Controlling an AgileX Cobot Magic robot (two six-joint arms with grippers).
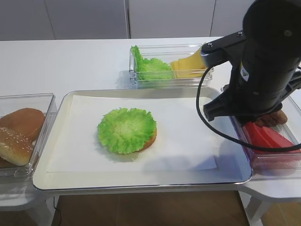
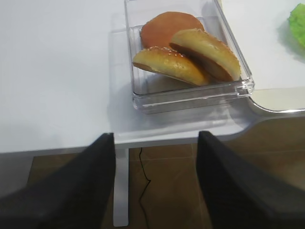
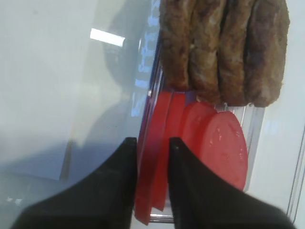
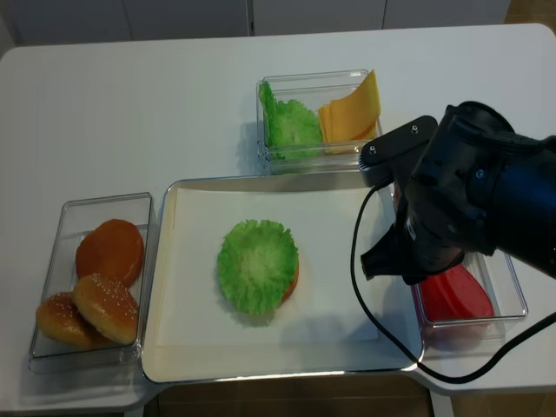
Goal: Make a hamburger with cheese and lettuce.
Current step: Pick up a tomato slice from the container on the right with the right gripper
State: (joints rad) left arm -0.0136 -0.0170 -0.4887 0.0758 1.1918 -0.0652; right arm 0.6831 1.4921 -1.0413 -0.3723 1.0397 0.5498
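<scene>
Currently, the right gripper (image 3: pixel 151 157) is positioned with fingers straddling an upright red slice (image 3: pixel 153 143); contact appears likely but cannot be confirmed. Left gripper (image 2: pixel 156 143) fingers are spread apart.

Even, bright overhead light fills both high views, and the white table (image 4: pixel 130 113) nears overexposure. My right arm throws a soft grey shadow onto the paper (image 1: pixel 188 155) below and beside my right gripper (image 3: pixel 151 143). In my right wrist view a rectangular glare patch (image 3: pixel 107 36) sits up and left of my fingers, which are dark, underexposed and soft-edged; the red slices (image 3: pixel 224 148) between and just beyond them are mildly blurred. In my left wrist view my left gripper (image 2: pixel 155 138) frames the sharp, glinting clear box (image 2: pixel 190 95) ahead.
</scene>
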